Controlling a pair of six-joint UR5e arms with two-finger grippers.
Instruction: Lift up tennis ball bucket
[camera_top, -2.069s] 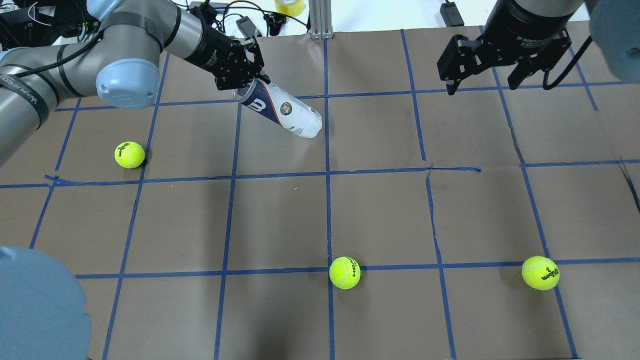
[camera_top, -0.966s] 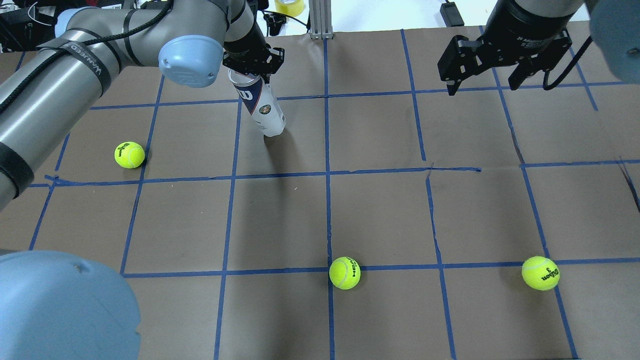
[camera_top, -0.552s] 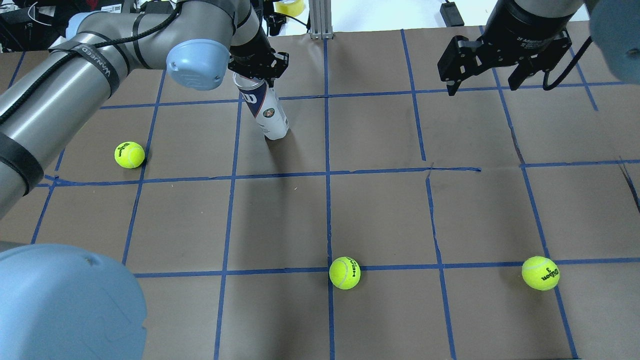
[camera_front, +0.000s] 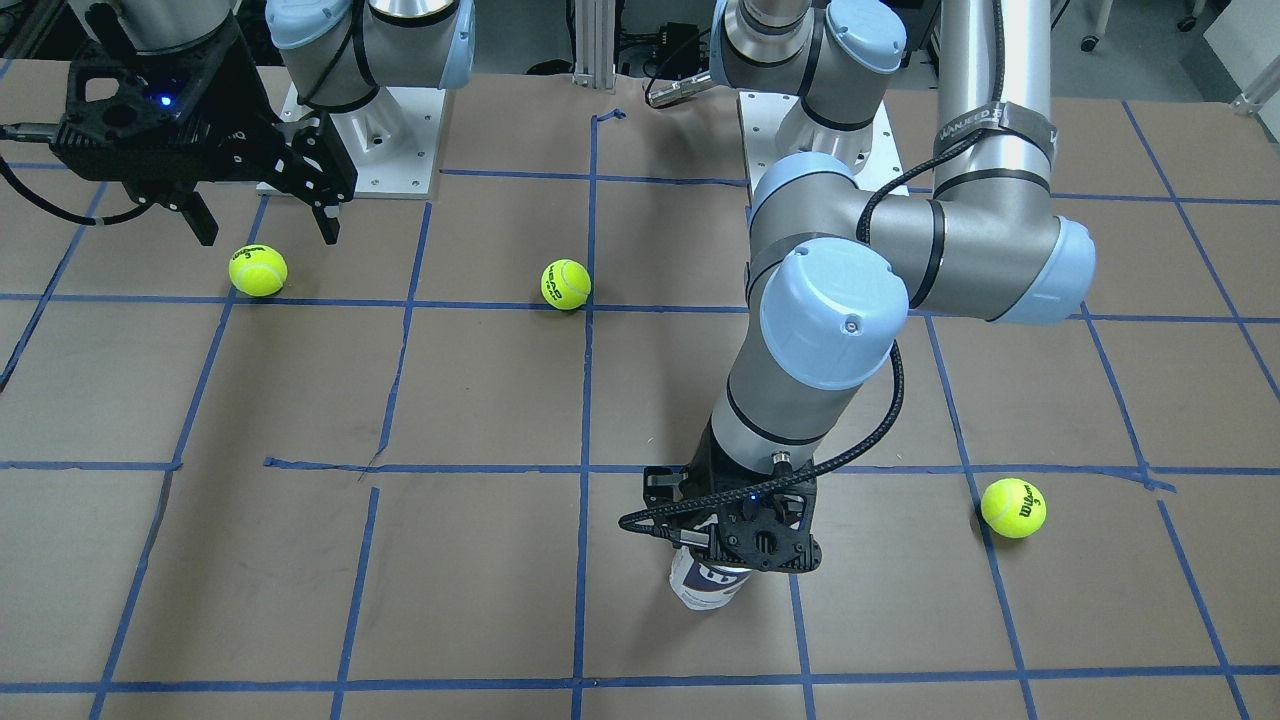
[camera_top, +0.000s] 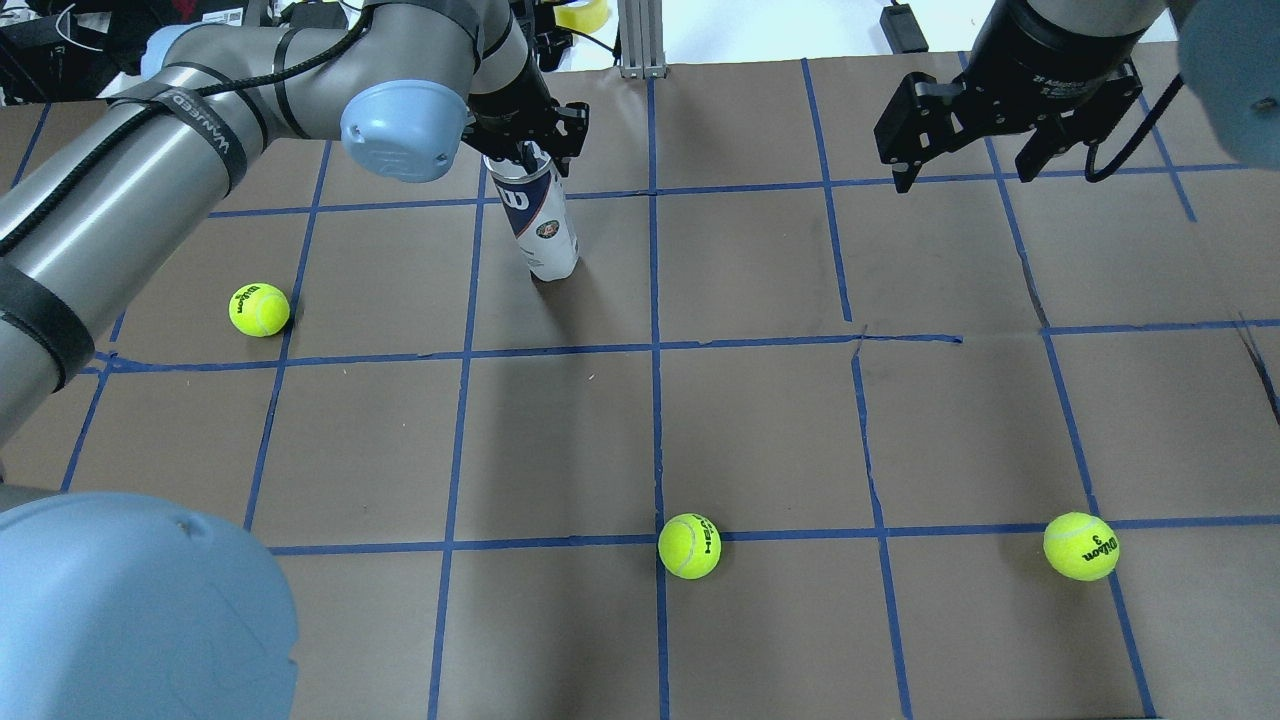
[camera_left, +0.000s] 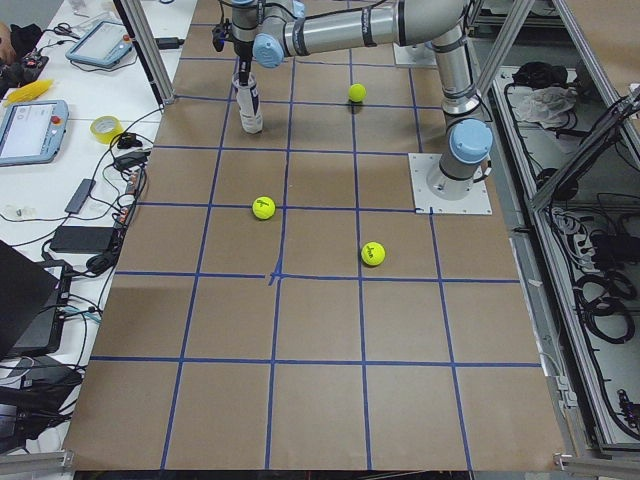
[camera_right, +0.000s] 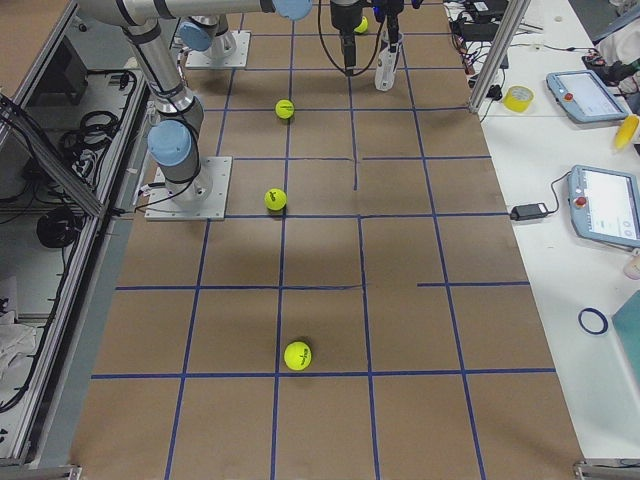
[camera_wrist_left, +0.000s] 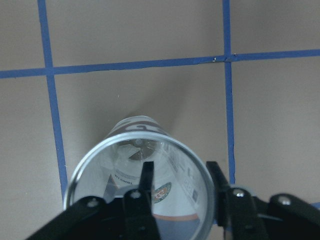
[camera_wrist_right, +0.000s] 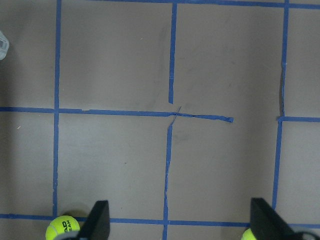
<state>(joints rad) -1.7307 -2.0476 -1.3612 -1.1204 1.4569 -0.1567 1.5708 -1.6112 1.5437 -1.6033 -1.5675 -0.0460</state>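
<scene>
Since a second back the tennis ball bucket (camera_top: 545, 230) has tipped nearer upright, base on the table (camera_top: 760, 420), my left gripper (camera_top: 535, 155) letting go of its open rim, right gripper (camera_top: 965, 178) hanging spread wide.

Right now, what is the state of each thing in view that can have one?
tennis ball bucket, nearly upright, top open, no balls inside, being let go.
left gripper, half open at the tennis ball bucket, one finger inside the rim, one outside.
right gripper, open, empty.
tennis balls, all five loose on the table, apart.
</scene>
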